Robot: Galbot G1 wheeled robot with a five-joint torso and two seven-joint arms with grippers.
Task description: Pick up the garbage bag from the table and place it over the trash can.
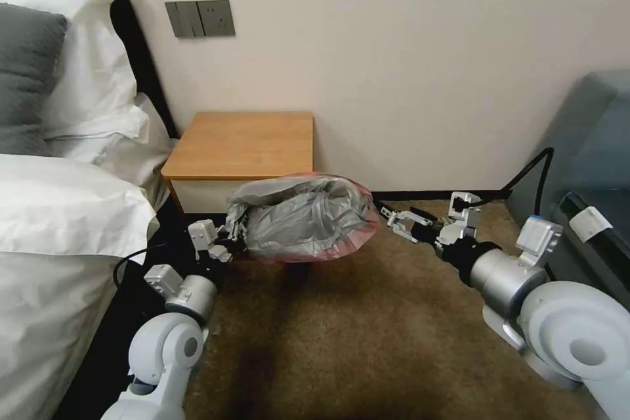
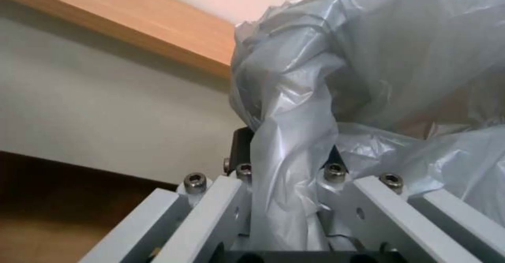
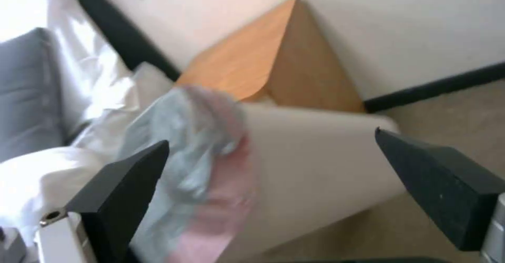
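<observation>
A bedroom corner: beige wall with a grey switch plate (image 1: 200,18), brown carpet (image 1: 367,341), and a bed (image 1: 59,210) with white pillows along the left. Against the wall stands the wooden nightstand (image 1: 243,144), its top bare.

Just in front of it sits the trash can (image 3: 315,164) — beige, its side showing in the right wrist view. The garbage bag (image 1: 305,216) is draped over the can's mouth, grey and crinkled, its pinkish-red edge hanging down over the rim on the near side. Its middle sags into the opening; whether anything else lies inside the can cannot be told.

The left gripper (image 1: 235,231) is at the bag's left edge, clamped on a gathered fold of plastic; in the left wrist view the grey film runs straight down between its fingers (image 2: 239,144).

The right gripper (image 1: 396,220) hangs just off the bag's right edge, released — its black fingertips (image 3: 131,180) stand wide apart with nothing between them, the can's wall and bag edge in view beyond.
</observation>
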